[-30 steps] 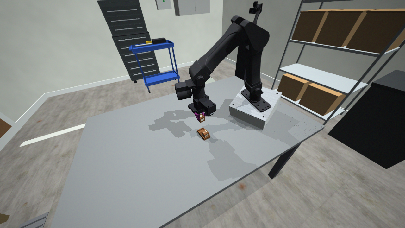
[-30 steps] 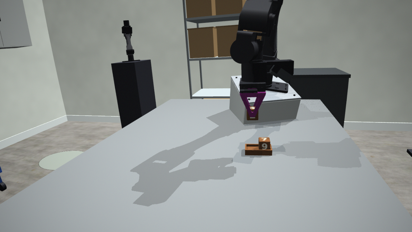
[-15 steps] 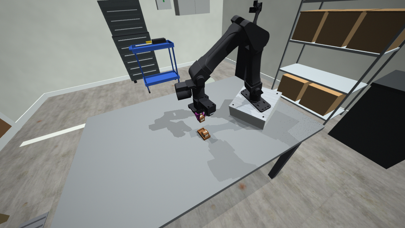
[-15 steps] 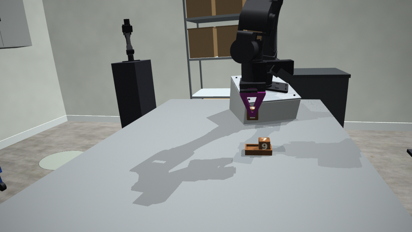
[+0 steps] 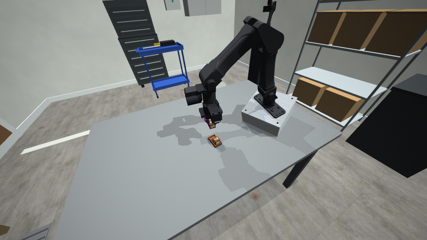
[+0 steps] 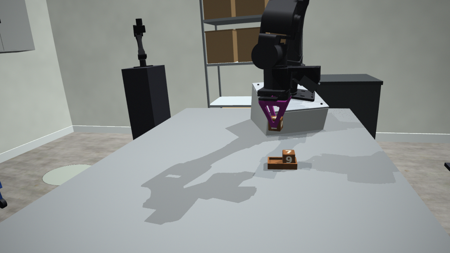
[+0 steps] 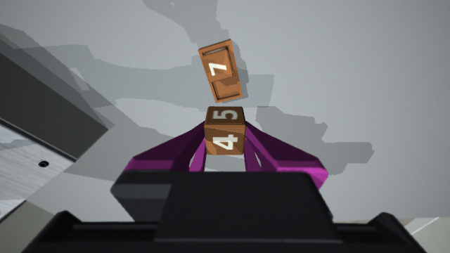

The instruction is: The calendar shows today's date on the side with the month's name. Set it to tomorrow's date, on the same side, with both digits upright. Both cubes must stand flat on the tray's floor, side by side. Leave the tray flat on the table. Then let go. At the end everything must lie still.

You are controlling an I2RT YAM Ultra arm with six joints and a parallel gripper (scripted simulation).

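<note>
A small wooden tray (image 5: 213,143) (image 6: 274,164) (image 7: 226,92) lies flat on the grey table (image 5: 134,179) (image 6: 220,220). One brown digit cube (image 5: 216,139) (image 6: 288,156) (image 7: 220,67) stands in one half of it, with 7 on top and 9 on the side seen by the exterior view. The tray's other half is empty. My gripper (image 5: 211,123) (image 6: 276,123) (image 7: 225,126) with purple fingers is shut on the second cube (image 5: 212,125) (image 6: 276,123) (image 7: 225,130) and holds it in the air above the table, over the tray's empty half. This cube shows 4 and 5 in the wrist view.
The arm's grey base block (image 5: 268,114) (image 6: 302,117) stands on the table behind the tray. A metal shelf rack with cardboard boxes (image 5: 358,59) and a black cabinet (image 5: 394,128) stand off the table's edge.
</note>
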